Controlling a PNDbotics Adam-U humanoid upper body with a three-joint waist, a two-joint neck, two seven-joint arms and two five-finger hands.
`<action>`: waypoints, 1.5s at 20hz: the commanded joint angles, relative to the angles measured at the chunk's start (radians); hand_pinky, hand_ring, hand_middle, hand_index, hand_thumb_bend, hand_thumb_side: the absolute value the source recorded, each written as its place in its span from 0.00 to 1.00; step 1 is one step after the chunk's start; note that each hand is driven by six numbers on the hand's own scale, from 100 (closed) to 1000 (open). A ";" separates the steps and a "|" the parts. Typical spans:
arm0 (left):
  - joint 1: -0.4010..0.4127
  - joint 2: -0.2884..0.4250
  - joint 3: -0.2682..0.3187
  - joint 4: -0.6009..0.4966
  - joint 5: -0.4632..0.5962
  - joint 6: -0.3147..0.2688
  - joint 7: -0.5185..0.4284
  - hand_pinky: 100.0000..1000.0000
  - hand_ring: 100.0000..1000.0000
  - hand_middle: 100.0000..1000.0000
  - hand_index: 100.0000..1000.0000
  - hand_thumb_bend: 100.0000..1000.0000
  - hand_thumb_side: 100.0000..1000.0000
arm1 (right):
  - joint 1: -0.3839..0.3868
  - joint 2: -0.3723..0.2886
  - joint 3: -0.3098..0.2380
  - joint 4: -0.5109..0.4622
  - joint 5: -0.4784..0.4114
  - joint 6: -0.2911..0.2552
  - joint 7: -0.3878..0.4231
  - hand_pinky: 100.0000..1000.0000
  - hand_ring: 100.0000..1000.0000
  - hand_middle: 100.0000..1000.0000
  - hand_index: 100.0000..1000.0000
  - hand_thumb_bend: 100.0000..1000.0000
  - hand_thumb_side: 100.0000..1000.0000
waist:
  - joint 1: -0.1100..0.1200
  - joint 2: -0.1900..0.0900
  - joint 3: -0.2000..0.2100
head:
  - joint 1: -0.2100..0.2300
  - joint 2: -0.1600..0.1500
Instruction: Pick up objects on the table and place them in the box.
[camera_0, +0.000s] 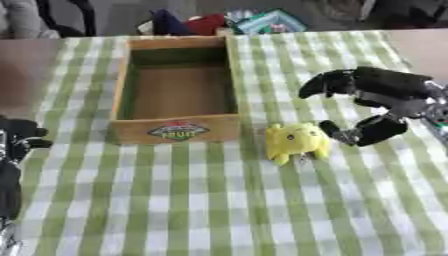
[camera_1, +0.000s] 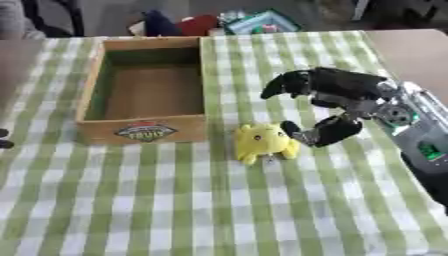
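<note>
The small yellow plush toy (camera_0: 297, 142) lay just left of the black right hand (camera_0: 372, 102), whose spread fingers held nothing; the wooden box (camera_0: 178, 129) sat farther left.

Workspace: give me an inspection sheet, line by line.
Surface: table under a green-and-white checked cloth.
Job's things: wooden box with a fruit label, open and holding nothing; yellow plush toy on the cloth beside the box's right front corner.
Clutter: nothing seen on the cloth.
Hands: right hand open, fingers and thumb spread just right of the toy, not closed on it; left hand idle at the left edge, fingers unclear.
Cables: nothing seen.
Surroundings: coloured items beyond the far edge, too blurred to name.
</note>
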 joint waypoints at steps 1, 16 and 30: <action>-0.006 0.021 -0.002 -0.012 0.002 -0.003 -0.004 0.48 0.54 0.49 0.41 0.00 0.61 | -0.023 -0.005 0.007 0.028 0.022 -0.011 0.011 0.62 0.81 0.83 0.90 0.00 0.16 | 0.001 -0.019 0.002 | -0.004 -0.009; -0.007 0.020 -0.004 -0.013 0.003 -0.002 -0.007 0.48 0.54 0.49 0.41 0.00 0.61 | -0.079 0.063 0.036 0.194 0.150 -0.034 0.024 0.67 0.85 0.84 0.90 0.00 0.22 | 0.002 -0.023 0.004 | -0.011 -0.008; -0.008 0.021 -0.003 -0.013 0.002 -0.003 -0.006 0.48 0.54 0.49 0.41 0.00 0.61 | -0.077 0.060 0.031 0.162 0.176 -0.050 0.099 0.69 0.86 0.85 0.91 0.00 0.22 | -0.003 -0.024 0.002 | -0.010 -0.011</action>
